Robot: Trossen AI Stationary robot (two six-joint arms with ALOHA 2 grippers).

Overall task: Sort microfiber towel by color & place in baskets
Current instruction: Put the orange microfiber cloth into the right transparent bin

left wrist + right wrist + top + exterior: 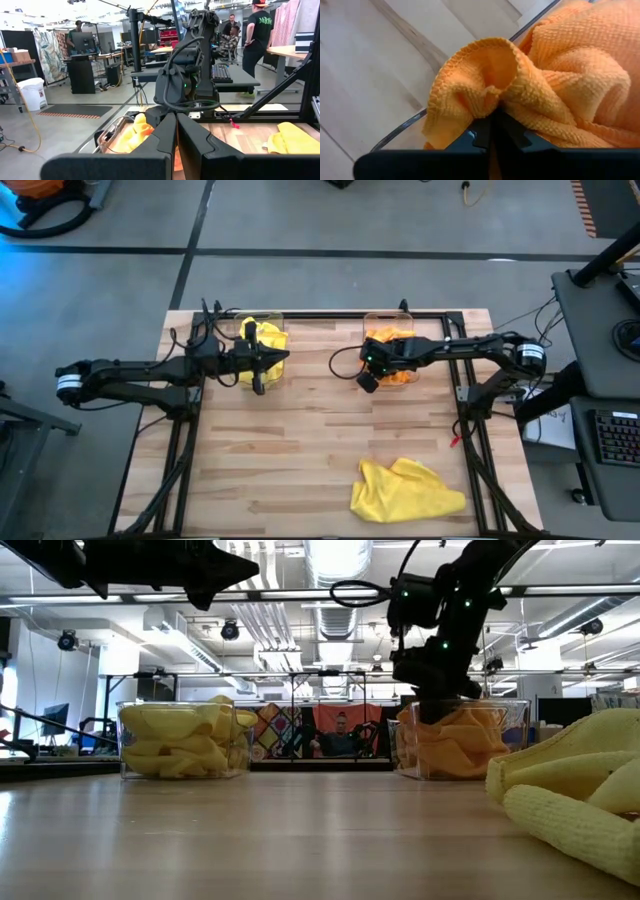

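Microfiber towels are mostly sorted: yellows in the left basket (262, 340), oranges in the right basket (392, 355). Right gripper (492, 125) sits pinched on an orange towel (560, 75) fold inside its bin, probably tucking it. Left gripper (175, 131) hovers closed, empty. One yellow towel (405, 490) waits on the table (290, 450).

two clear plastic rectangular baskets (262, 320) (392, 321), upper middle; one loose bright yellow microfiber towel (405, 489), lower right; two dark arms.

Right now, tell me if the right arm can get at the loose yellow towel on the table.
Probably yes. The yellow towel lies in the open on the right arm's side, with nothing over it. But the right gripper is shut on an orange towel at its basket, so it must let go first.
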